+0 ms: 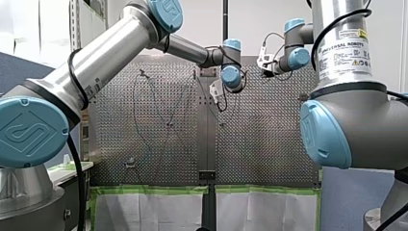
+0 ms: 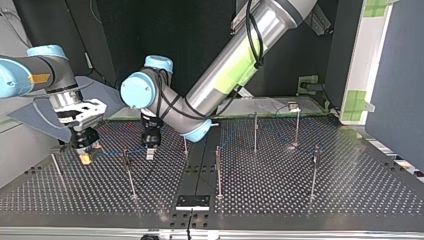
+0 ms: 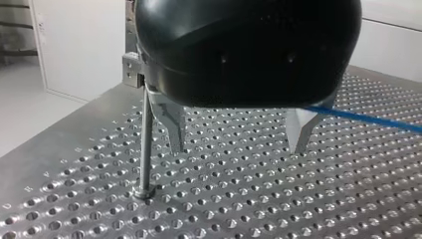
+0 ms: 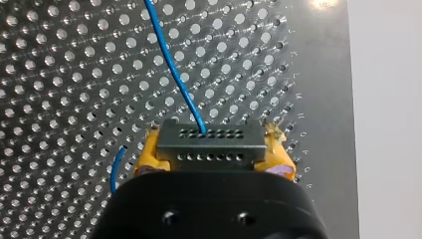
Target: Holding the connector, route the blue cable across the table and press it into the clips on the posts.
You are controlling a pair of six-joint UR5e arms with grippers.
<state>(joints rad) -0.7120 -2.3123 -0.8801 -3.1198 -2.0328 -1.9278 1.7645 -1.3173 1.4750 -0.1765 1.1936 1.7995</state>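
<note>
The robot's right hand (image 4: 213, 149) is pinching the connector (image 4: 209, 134), a dark block with two rows of small holes, between its yellow pads (image 4: 149, 155). The rear of the block is covered by the hand's black housing. The blue cable (image 4: 171, 64) leaves the connector's upper row of holes and runs ahead over the perforated worktop (image 4: 59, 74) until the right wrist view cuts it off. A short blue loop also shows beside one pad, but how it joins up cannot be seen. The left hand (image 3: 236, 132) hangs just above the worktop with its two metal fingers (image 3: 300, 127) spread wide and nothing between them. Its dark housing hides the finger roots. A stretch of the cable emerges from behind that housing beside one finger, and whether it touches the finger cannot be told. Just outside the other finger stands a thin post (image 3: 146, 144). The clip (image 3: 132, 69) at its top is partly masked by the housing, so what it holds is unreadable. In the top view the other posts (image 2: 218, 170) stand apart across the worktop, and the cable between them is too faint to trace.
</note>
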